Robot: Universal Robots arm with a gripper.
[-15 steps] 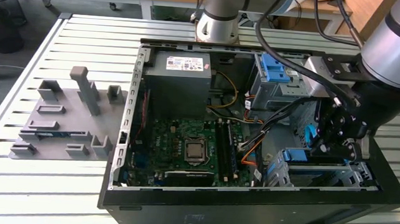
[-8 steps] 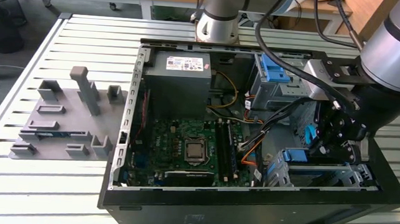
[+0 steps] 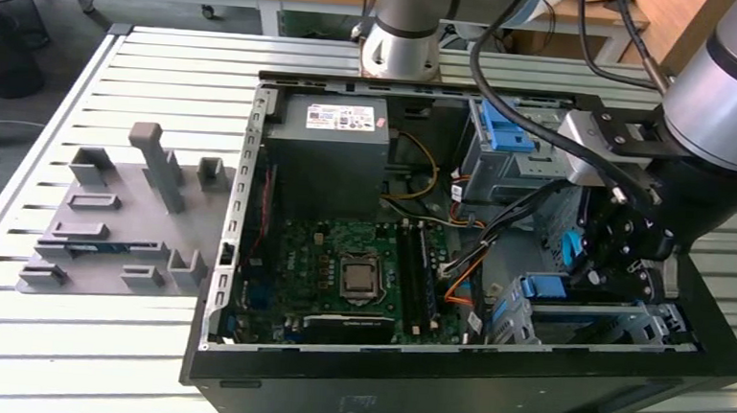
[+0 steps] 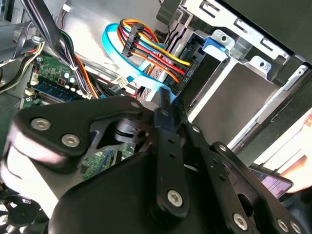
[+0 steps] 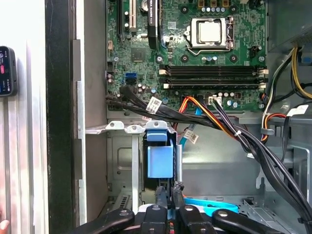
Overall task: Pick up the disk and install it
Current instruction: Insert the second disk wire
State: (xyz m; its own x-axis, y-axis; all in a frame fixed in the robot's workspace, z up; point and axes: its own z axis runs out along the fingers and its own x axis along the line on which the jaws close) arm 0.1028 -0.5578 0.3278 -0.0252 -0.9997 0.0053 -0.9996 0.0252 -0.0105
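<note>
One arm reaches down into the open computer case (image 3: 460,385), which lies on its side on the slatted metal desk (image 3: 79,342). The hand (image 3: 605,275) hangs inside the case's near corner on the exterior view's right, just above the grey metal drive cage (image 3: 649,324).

In the first wrist view the hand (image 5: 169,191) has its two black fingers (image 5: 161,194) pressed almost together, with only a thin slit between the tips. They most likely pinch something thin in that slit. The tips sit right at the edge of the disk (image 5: 160,161), which stands edge-on in a slot of the cage with its blue bracket facing out and its blue tab at the cage rim. The disk is thus seated in the cage, not lying loose on the desk.

In the second wrist view the hand (image 4: 165,105) meets the end of a flat blue data cable (image 4: 111,48), just beside a plug of red, yellow, orange and black wires (image 4: 146,46) that runs into the back of the cage.

Left of the cage in the exterior view lies the green motherboard (image 3: 339,262) with a processor in its socket (image 3: 360,275). Farther off stands the big grey power-supply box (image 3: 335,132). A bundle of black cables (image 5: 195,117) crosses between board and cage. Well apart, on the desk at the exterior view's left, sits a grey moulded fixture (image 3: 118,220).
</note>
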